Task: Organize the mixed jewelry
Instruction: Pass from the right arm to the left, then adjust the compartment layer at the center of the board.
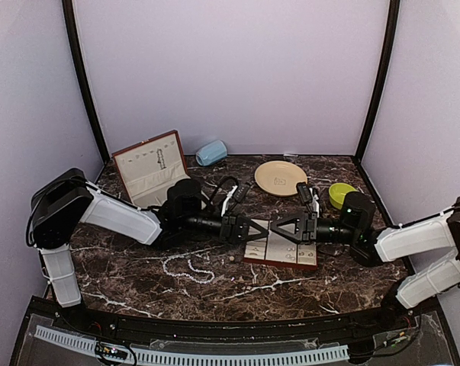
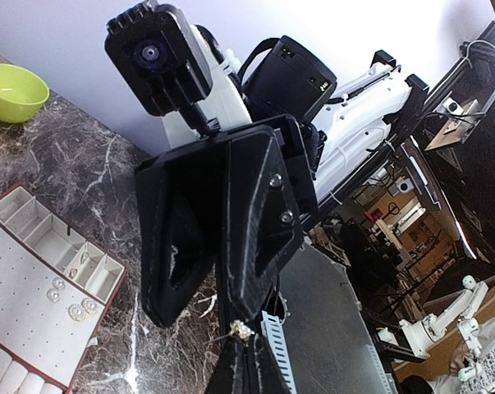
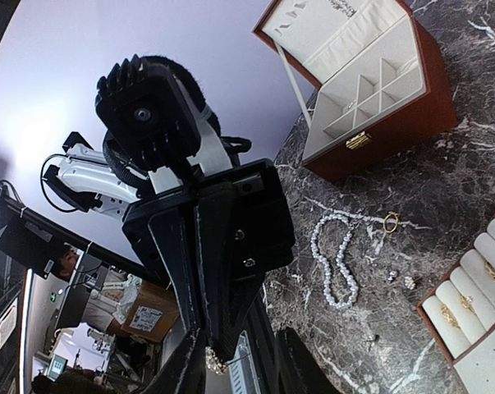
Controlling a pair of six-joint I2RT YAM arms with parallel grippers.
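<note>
Both grippers meet tip to tip high above the cream slotted tray [image 1: 279, 258]. My left gripper [image 2: 247, 338] is shut on a tiny sparkly earring [image 2: 240, 330] pinched at its fingertips. My right gripper [image 3: 236, 336] stands open, one finger on each side of the left gripper's tips and the earring [image 3: 212, 362]. The white pearl strand [image 3: 333, 263] lies looped on the marble, left of the tray [image 3: 469, 308]; a gold ring [image 3: 391, 222] and small silvery earrings [image 3: 399, 279] lie loose beside it. In the top view the strand [image 1: 195, 268] lies below the left gripper [image 1: 265, 227].
The red-brown box [image 1: 149, 168] stands open at the back left with a blue object [image 1: 210, 152] beside it. A tan plate [image 1: 280, 177] and a green bowl [image 1: 340, 194] sit at the back right. The tray [image 2: 25, 328] holds a few small pieces [image 2: 66, 300].
</note>
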